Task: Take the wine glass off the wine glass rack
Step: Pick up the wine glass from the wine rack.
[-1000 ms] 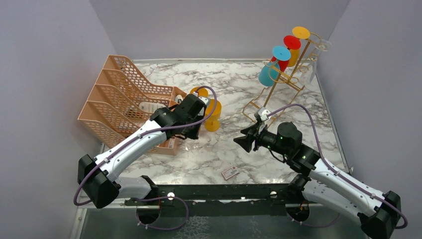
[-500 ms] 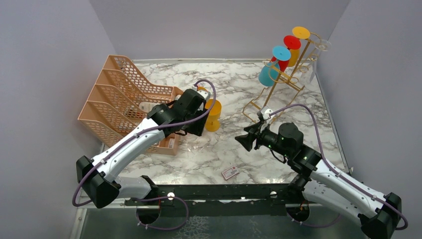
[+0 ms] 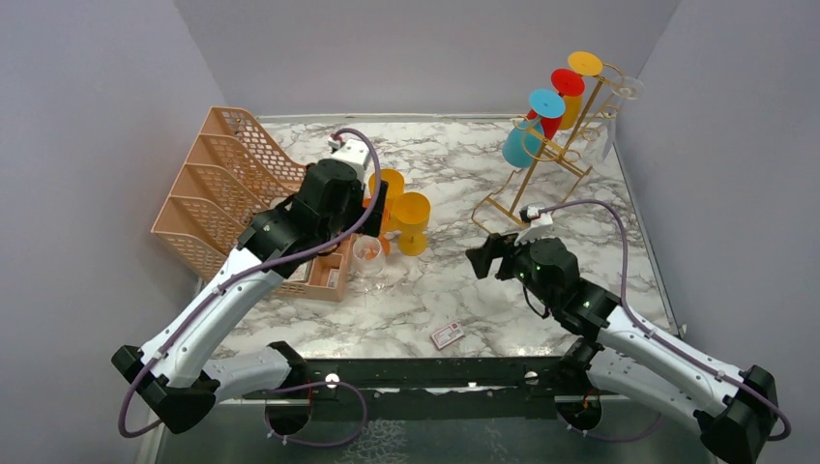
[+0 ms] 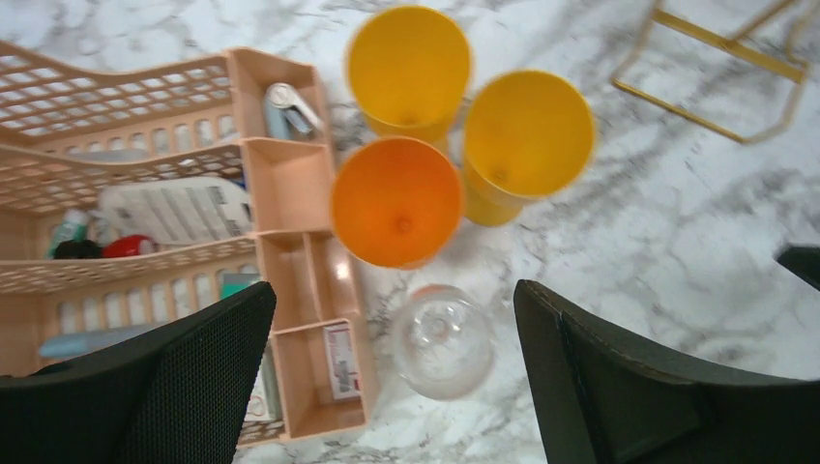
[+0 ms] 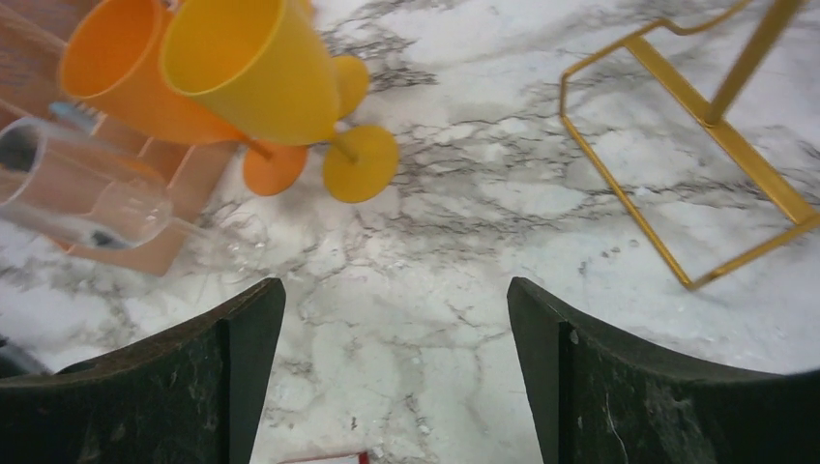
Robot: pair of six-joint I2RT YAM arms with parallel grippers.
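Action at the near edge first, where a small red-and-white card (image 3: 447, 335) is lying alone on the white marble table (image 3: 435, 290). Just beyond it, the right gripper (image 3: 486, 258) is hovering with its jaws spread wide and nothing between them, near the rectangular foot of the tall slanted gold wire wine glass rack (image 5: 720, 121). Across the table, the left gripper (image 4: 395, 295) is hanging wide apart too, holding nothing, directly above a clear stemmed wine glass (image 4: 443, 340). That glass is standing upright on the marble, just beside the peach plastic mesh file organizer (image 3: 227, 184). An orange plastic goblet (image 4: 396, 198) and two yellow plastic goblets (image 4: 529, 135) are crowding in next to it. So I'm calling this the let-go step, glass off the rack and set down. Farther back, a teal glass (image 3: 522, 145), a red glass (image 3: 566, 85) and a yellow glass (image 3: 583, 66) are hanging upside down on the rails. Next, the left arm is drawing back to the left, with its fingers already well above that clear rim.
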